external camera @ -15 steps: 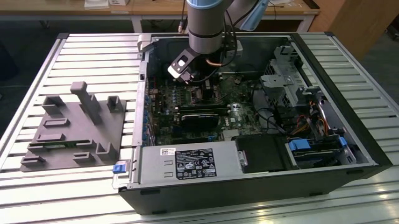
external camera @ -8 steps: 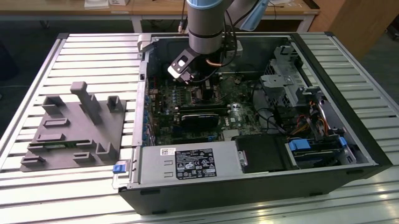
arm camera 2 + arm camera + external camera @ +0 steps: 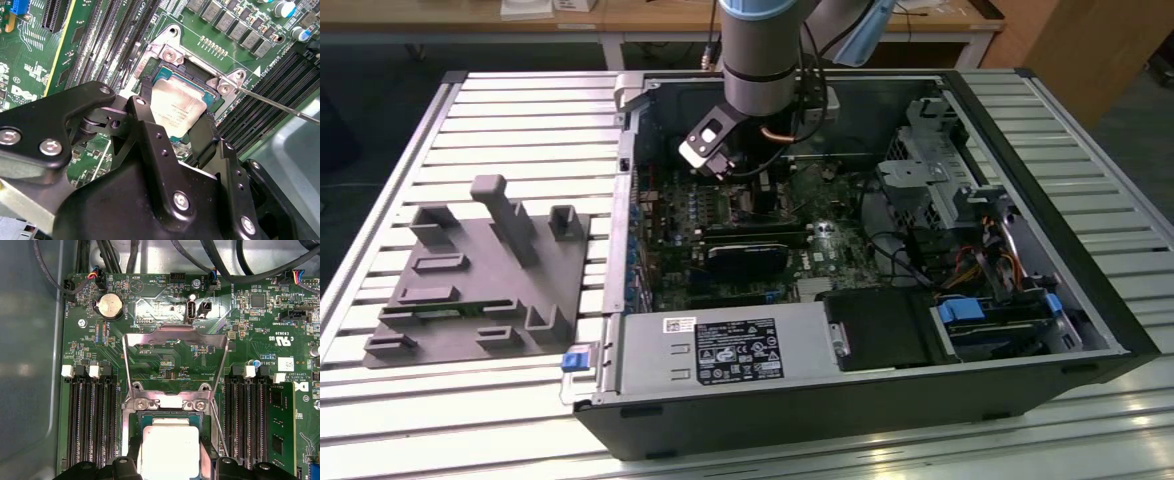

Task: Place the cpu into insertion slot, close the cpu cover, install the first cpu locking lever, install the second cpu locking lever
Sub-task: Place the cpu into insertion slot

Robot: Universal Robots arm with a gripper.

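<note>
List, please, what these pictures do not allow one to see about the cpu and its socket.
Second wrist view: the pincer hides one edge of the cpu, so full seating in the insertion slot is unclear.
First wrist view: the frame edge cuts off part of the cpu.
Exterior view: the arm blocks what lies under it.

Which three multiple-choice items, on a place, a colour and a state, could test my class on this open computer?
1. Where is the cpu? A gripped in the pincer at the insertion slot; B outside the computer; C under a shut lid.
2. The circuit board is: A red; B green; C blue.
3. The cpu cover is: A shut flat; B swung open; C missing.
Key: 1 A, fingers flank the chip at the socket. 2 B, green throughout. 3 B, its frame stands raised off the socket.
</note>
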